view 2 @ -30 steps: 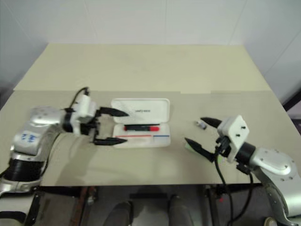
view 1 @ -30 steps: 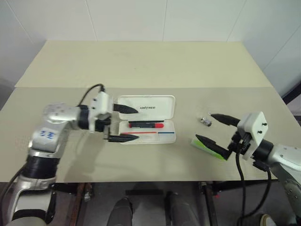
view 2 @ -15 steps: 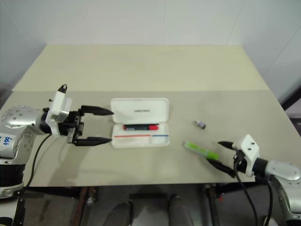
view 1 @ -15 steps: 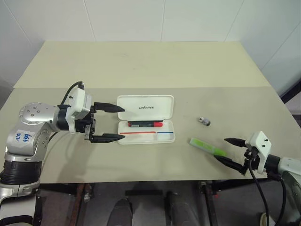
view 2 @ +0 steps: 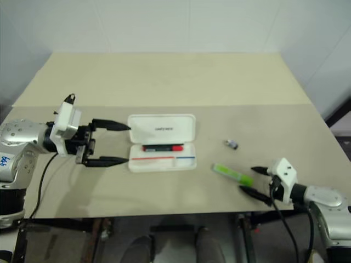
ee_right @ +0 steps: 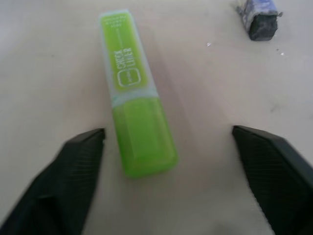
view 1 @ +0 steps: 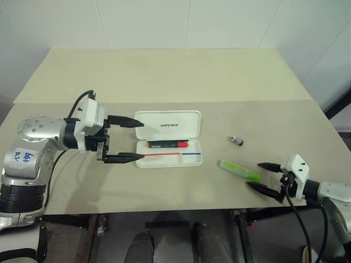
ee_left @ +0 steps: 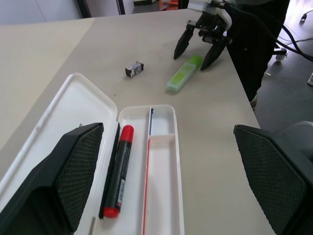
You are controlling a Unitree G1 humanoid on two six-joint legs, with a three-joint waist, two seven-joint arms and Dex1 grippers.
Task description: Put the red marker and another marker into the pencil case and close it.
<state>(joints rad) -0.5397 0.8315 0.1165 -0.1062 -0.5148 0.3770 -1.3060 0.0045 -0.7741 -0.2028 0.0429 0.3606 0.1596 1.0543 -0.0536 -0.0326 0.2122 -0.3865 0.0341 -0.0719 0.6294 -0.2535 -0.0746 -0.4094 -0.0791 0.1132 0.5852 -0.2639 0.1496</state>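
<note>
From my feed: left gripper (view 1: 134, 141) spread wide beside the open pencil case (view 1: 170, 119), red marker (view 1: 168, 144) lying inside. Green highlighter (view 1: 240, 170) on the table (view 1: 164, 76), right gripper (view 1: 263, 176) spread just off its end, not touching.

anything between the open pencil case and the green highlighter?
No, bare tabletop only, per the left eye view. The pencil case and highlighter lie apart; the small dark object sits farther back, off that line.
</note>
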